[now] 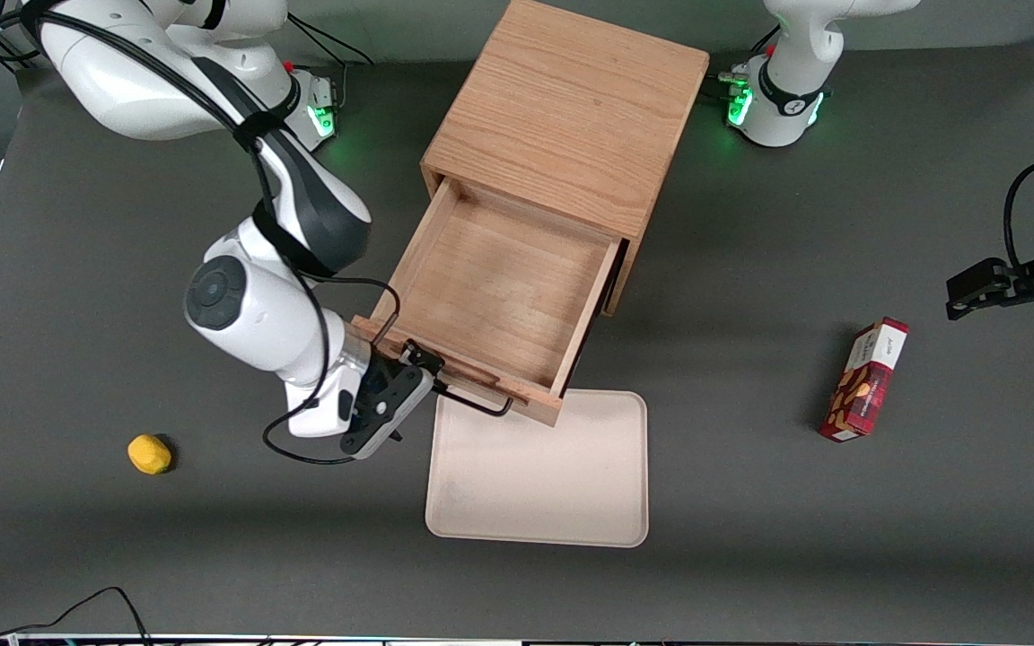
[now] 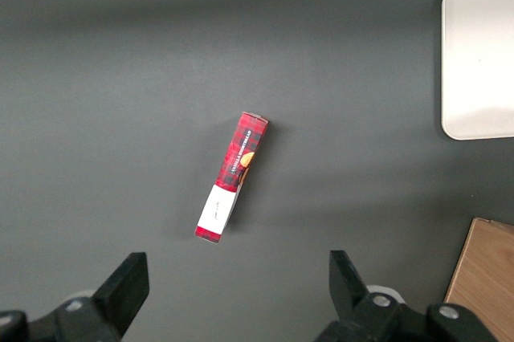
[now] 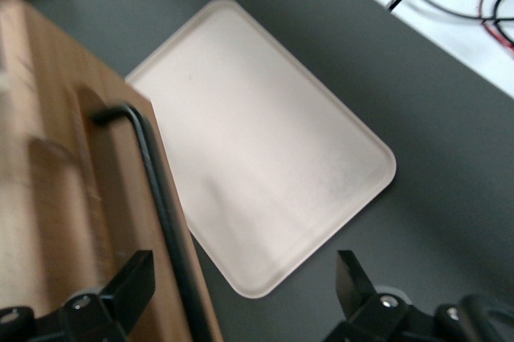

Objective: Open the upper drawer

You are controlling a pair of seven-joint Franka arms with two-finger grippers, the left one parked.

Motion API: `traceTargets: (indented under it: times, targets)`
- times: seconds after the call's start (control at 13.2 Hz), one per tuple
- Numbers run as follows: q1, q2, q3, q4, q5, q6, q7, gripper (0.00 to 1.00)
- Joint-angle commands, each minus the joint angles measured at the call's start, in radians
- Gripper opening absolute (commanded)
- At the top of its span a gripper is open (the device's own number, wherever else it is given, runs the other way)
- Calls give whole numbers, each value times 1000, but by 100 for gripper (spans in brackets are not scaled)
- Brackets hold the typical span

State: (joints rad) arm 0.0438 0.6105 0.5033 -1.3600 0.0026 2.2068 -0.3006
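- Beige tray (image 1: 537, 480) lies flat on the dark table (image 1: 840, 556), nearest the front camera, in the lower centre of the front view; its edge farther from the camera runs under the open drawer's front panel.
- Upper drawer (image 1: 503, 287), light oak, is pulled well out of the wooden cabinet (image 1: 571, 117) in mid-frame of the front view; inside shows only bare wood.
- Black wire handle (image 1: 474, 401) runs along the drawer's front panel, just above the tray's edge. Wrist view shows the same bar (image 3: 165, 213) standing off the oak panel, with the tray (image 3: 265, 173) beside it.
- Gripper (image 1: 409, 395) sits at the working-arm end of the handle, left of centre in the front view, right against the drawer's front corner.
- Fingers are spread wide in the wrist view: one fingertip (image 3: 132, 278) over the oak panel, the other over the bare table, the handle bar passing between them nearer the first. Nothing is clamped; whether a finger touches the bar I cannot tell.
- Small yellow object (image 1: 149, 453) rests on the table at lower left of the front view, toward the working arm's end, well apart from the tray.
- Red snack box (image 1: 865, 379) lies at right of the front view, toward the parked arm's end; also seen mid-frame in the left wrist view (image 2: 231, 176).
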Motion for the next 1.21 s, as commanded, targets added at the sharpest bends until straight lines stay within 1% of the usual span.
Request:
traceTargets:
  times: [0.0,0.15,0.3,0.38,0.61,0.68,0.76,0.91,0.98,1.06,1.14]
  targets:
    - [-18,-35,1,64,97,-81,20,100]
    - [-18,-34,1,65,105,-84,17,100]
    - [-39,-64,-2,78,117,-155,40,100]
    - [-51,-113,-18,76,119,-201,63,100]
    - [-74,-266,-153,30,122,-372,159,100]
    - [-81,-320,-184,10,110,-439,188,100]
    - [-114,-380,-202,-38,102,-478,260,100]
    - [-174,-525,-204,-187,79,-496,447,100]
    - [-202,-585,-204,-256,39,-498,480,100]
    - [-225,-636,-204,-319,21,-501,485,100]
    - [-252,-667,-204,-356,20,-501,485,100]
